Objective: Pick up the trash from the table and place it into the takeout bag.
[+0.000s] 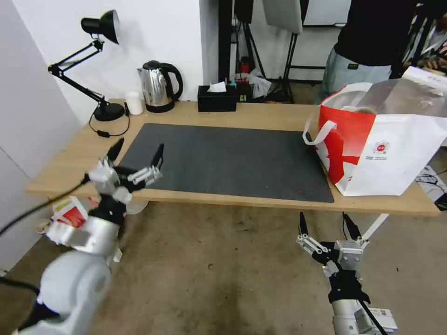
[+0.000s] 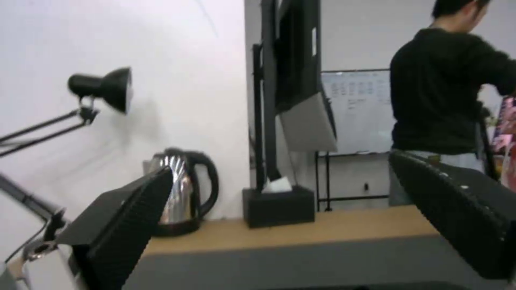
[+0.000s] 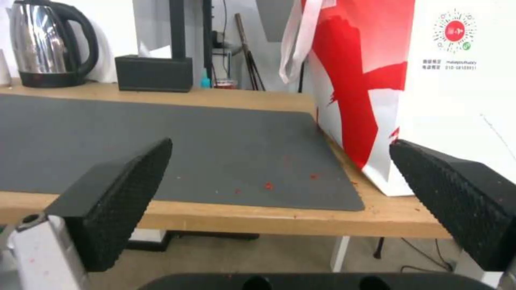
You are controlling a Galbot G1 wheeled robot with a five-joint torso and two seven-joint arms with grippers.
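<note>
The takeout bag stands open at the desk's right end, a beige bowl rim just visible inside; no trash lies on the grey mat. The left gripper, fingers apart, hovers at the mat's front-left corner; the right gripper, also spread and empty, hangs below the front edge near the bag. A careless swing there could likely snag the strap handle and tip the bag. Kettle, lamp, tissue box line the back edge.
</note>
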